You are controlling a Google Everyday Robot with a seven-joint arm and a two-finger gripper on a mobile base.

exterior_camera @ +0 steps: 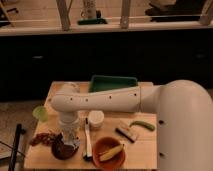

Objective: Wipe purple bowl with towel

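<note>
- Reaching down over the front left part of the light wooden desk (137, 147), the white arm ends in a hand (68, 141) just above a dark round bowl (64, 149).
- Pale crumpled towel (73, 143) shows at the hand's tip, touching the bowl's upper right rim; the bowl looks dark purple-brown in this light.
- Reddish-brown scattered bits (42, 138) lie to the left of the hand.
- Yellow-green round cup (40, 113) sits further left and behind it.
- White short cup (95, 119) stands just right of the wrist.
- Black-and-white long brush (87, 140) lies right of the hand.
- Orange round bowl holding a yellow banana (109, 152) sits further right.
- Green rectangular tray (113, 83) rests well behind.
</note>
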